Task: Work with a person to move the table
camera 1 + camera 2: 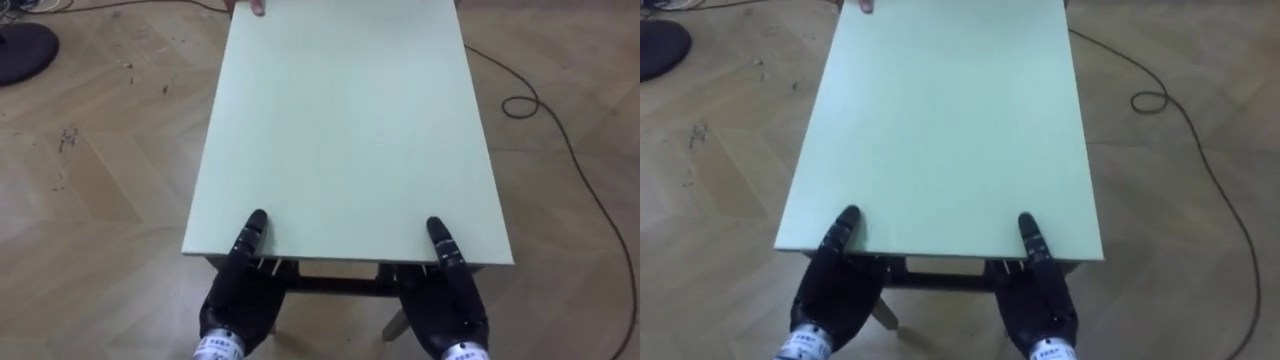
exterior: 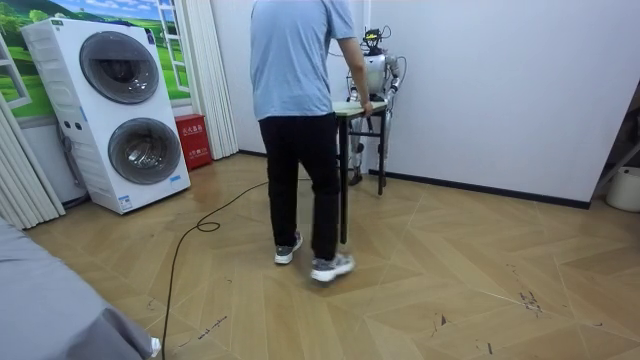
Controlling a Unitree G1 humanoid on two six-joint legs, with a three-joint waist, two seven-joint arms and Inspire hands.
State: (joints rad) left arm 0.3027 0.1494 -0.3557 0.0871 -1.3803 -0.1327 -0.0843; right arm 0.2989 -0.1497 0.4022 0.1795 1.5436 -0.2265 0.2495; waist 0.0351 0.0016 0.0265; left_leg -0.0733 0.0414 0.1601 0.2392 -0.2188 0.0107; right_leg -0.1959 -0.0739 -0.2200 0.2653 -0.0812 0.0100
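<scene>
Fingers [image 1: 252,228] of both hands clamp the near edge of the pale green desk [image 1: 345,130]: the left hand [image 1: 238,300] and the right hand [image 1: 452,305] each lay a thumb on top, with the rest tucked beneath. A person [image 2: 300,110] holds the far edge, fingertips [image 1: 258,6] on its corner. In the room view the desk is between robot and person, near the white wall [image 2: 500,90].

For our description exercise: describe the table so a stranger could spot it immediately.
Find the white wall beside the stacked washing machines. Before it, between a person and the robot, is the table. Unlike anything nearby, it has a pale green rectangular top on dark legs.
</scene>
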